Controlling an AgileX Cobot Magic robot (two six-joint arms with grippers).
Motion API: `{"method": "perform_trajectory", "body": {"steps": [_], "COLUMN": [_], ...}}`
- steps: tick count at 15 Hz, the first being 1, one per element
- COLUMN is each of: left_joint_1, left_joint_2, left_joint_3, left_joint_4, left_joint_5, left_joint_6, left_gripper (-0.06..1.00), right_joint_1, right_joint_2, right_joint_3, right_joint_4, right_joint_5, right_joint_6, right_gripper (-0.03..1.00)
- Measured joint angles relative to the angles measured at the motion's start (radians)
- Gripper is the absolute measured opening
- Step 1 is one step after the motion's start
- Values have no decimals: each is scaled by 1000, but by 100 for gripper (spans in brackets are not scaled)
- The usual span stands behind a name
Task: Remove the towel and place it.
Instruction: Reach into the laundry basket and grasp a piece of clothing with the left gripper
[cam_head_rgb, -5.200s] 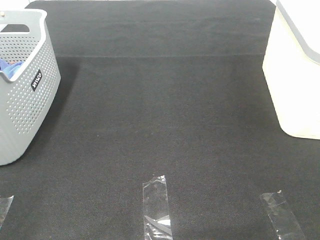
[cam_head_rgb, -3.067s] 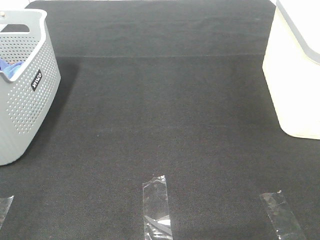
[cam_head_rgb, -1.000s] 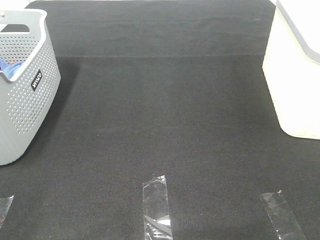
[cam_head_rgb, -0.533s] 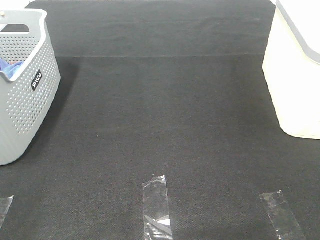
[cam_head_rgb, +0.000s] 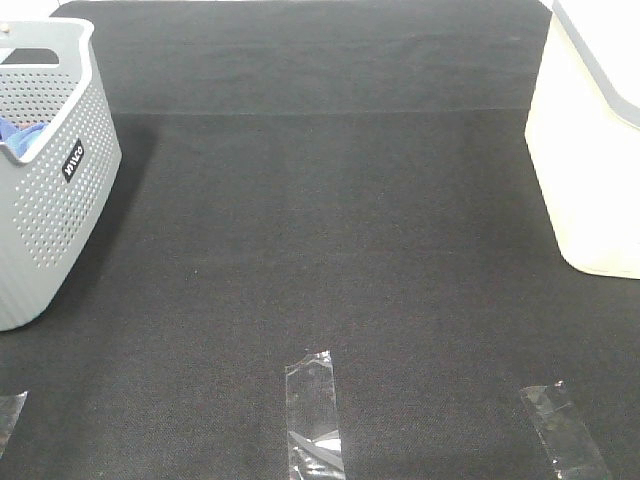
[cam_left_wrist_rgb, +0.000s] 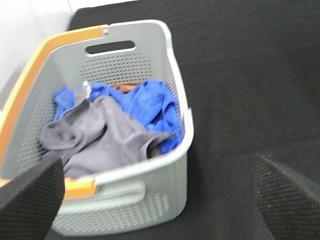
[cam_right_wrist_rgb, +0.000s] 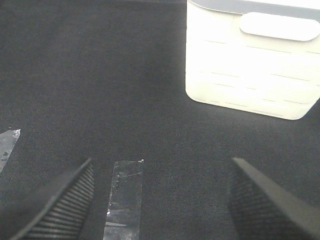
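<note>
The slate-grey towel (cam_left_wrist_rgb: 100, 137) lies crumpled in the grey perforated basket (cam_left_wrist_rgb: 167, 65), next to a bright blue cloth (cam_left_wrist_rgb: 150, 102). The basket stands at the left edge of the exterior high view (cam_head_rgb: 55, 190), where only a bit of blue cloth (cam_head_rgb: 20, 135) shows and the towel is hidden. My left gripper (cam_left_wrist_rgb: 160, 200) is open, its fingers (cam_left_wrist_rgb: 30, 197) wide apart, hovering in front of the basket and apart from it. My right gripper (cam_right_wrist_rgb: 160, 200) is open and empty above the black mat, facing the white bin (cam_right_wrist_rgb: 250, 55). Neither gripper shows in the exterior high view.
A white bin (cam_head_rgb: 595, 140) stands at the right edge of the black mat (cam_head_rgb: 330, 220). Clear tape strips (cam_head_rgb: 313, 410) (cam_head_rgb: 563, 430) lie near the mat's front edge; one also shows in the right wrist view (cam_right_wrist_rgb: 124, 200). The basket has an orange rim (cam_left_wrist_rgb: 30, 95).
The basket has stayed in place between frames in the exterior high view. Nothing has visibly changed.
</note>
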Motion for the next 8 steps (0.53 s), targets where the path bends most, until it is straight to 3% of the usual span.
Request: {"method": "perform_trajectory", "body": {"steps": [8], "left_joint_1": [0], "left_joint_2": [695], "left_joint_3": [-439], "left_joint_4": [62], "left_joint_5": [-46], "left_joint_6": [-41], "left_gripper": [96], "right_joint_1": [0], "right_joint_2": [0], "right_joint_3": [0], "right_joint_4": [0], "right_joint_5": [0], "right_joint_6": [0], "right_gripper": [70]}}
